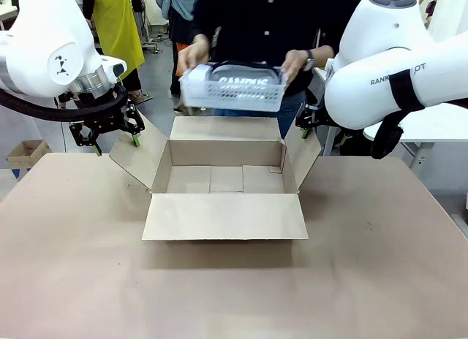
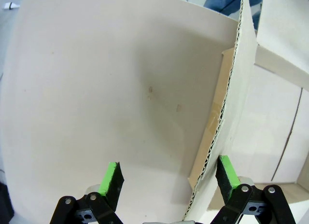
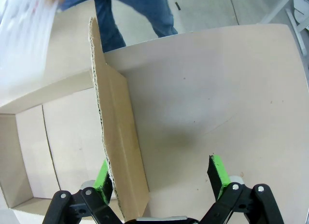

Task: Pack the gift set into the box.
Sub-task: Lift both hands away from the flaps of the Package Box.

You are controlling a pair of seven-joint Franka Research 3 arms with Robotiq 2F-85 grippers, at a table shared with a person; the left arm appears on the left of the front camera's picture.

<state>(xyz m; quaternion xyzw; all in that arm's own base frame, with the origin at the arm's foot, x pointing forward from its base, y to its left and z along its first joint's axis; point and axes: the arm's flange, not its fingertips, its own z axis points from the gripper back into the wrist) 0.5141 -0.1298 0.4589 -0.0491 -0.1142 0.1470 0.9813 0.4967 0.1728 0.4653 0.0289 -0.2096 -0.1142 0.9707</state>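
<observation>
The brown cardboard box (image 1: 225,216) lies open on the table with all four flaps spread. Above its far edge a person's hands hold a white mesh basket (image 1: 232,96) with the dark gift set (image 1: 243,81) inside, its white letters partly showing. My left gripper (image 1: 117,145) is open at the box's left flap (image 2: 96,89), whose corrugated edge runs between its fingers (image 2: 110,178). My right gripper (image 1: 306,128) is open too, and the right flap (image 3: 118,137) stands between its pads (image 3: 217,172). The basket (image 3: 24,35) appears blurred at the top left of the right wrist view.
The brown table (image 1: 380,266) stretches wide in front of and beside the box. A small cardboard carton (image 1: 25,153) sits on the floor at the far left. A white table (image 1: 431,123) stands behind my right arm.
</observation>
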